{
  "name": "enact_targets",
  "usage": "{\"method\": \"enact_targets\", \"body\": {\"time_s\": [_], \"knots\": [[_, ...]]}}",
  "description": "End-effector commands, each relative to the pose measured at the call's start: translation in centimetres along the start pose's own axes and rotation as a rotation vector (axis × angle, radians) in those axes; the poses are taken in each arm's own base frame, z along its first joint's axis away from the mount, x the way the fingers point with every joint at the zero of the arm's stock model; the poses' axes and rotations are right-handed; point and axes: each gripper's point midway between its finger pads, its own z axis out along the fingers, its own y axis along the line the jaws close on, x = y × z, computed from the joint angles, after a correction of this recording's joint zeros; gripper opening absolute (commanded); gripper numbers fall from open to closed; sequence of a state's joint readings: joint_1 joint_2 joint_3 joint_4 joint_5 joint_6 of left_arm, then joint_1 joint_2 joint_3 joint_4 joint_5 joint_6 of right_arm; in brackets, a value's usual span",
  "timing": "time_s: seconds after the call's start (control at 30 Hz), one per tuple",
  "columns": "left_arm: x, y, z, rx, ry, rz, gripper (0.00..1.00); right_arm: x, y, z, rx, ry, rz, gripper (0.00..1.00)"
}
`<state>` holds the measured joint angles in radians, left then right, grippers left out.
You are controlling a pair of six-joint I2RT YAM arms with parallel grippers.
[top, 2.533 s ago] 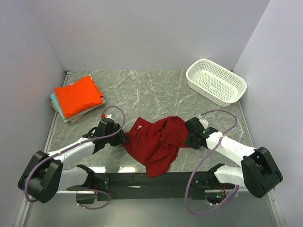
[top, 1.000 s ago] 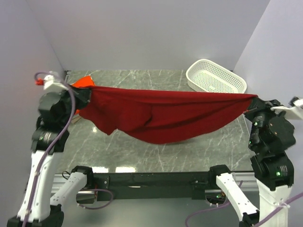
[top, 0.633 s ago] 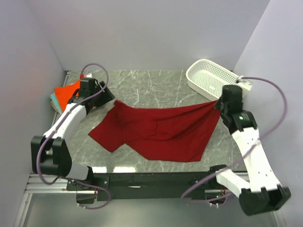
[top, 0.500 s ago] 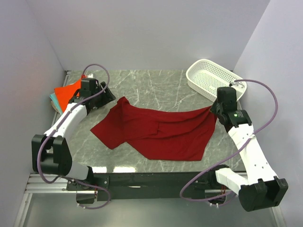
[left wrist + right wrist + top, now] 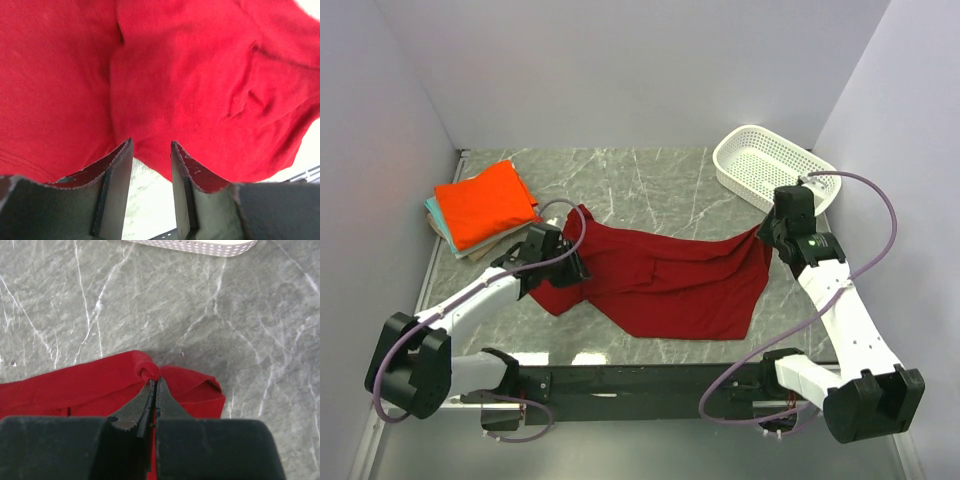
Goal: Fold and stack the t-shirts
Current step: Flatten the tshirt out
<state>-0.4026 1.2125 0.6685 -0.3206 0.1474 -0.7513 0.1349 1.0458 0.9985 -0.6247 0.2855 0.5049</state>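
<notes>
The crimson shirt (image 5: pixel 660 280) is spread on the grey marbled desk (image 5: pixel 650 190), a little toward 6 o'clock from the middle. Its long axis runs from 9 o'clock to 3 o'clock. The cloth is wrinkled and partly doubled over, and the neck opening cannot be made out, so which end is the top cannot be told. One corner reaches out toward 5 o'clock.

The left tool (image 5: pixel 560 268) is placed at the 9 o'clock end of the shirt. In the left wrist view its fingers (image 5: pixel 117 170) are seen apart, with the red cloth's edge and pale desk showing in the gap; nothing is gripped.

The right tool (image 5: pixel 767 236) is held at the 3 o'clock end. In the right wrist view its jaws are pressed together on a small bunched fold of the crimson shirt (image 5: pixel 150 371).

At 10 o'clock the orange shirt (image 5: pixel 485 203) is laid folded on top of the teal shirt (image 5: pixel 430 212) and the tan shirt (image 5: pixel 485 250). A white basket (image 5: pixel 775 175) is set at 2 o'clock, apart from the crimson shirt.
</notes>
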Motion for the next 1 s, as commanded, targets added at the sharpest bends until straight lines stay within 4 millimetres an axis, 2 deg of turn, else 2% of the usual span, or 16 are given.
{"method": "enact_targets", "body": {"time_s": [0.0,0.17,0.37,0.63,0.8,0.97], "knots": [[0.1,-1.4,0.2,0.039,-0.022,-0.028,0.41,-1.0,1.0,0.6,-0.033,-0.025,0.027,0.0],[0.7,-0.1,1.3,-0.045,-0.002,-0.019,0.39,-0.4,1.5,1.2,-0.047,0.001,0.035,0.0],[1.4,1.4,2.2,-0.141,0.017,-0.019,0.38,-0.4,1.1,1.2,-0.034,-0.005,0.031,0.0],[1.7,1.4,3.0,-0.142,0.034,-0.006,0.4,0.1,0.7,1.2,-0.018,0.0,0.028,0.0],[2.1,1.9,3.5,-0.163,0.049,0.0,0.4,-0.1,0.5,1.2,-0.011,-0.005,0.026,0.0],[1.9,1.6,3.8,-0.149,0.043,0.006,0.39,-0.3,0.5,1.1,-0.005,-0.01,0.022,0.0]]}}
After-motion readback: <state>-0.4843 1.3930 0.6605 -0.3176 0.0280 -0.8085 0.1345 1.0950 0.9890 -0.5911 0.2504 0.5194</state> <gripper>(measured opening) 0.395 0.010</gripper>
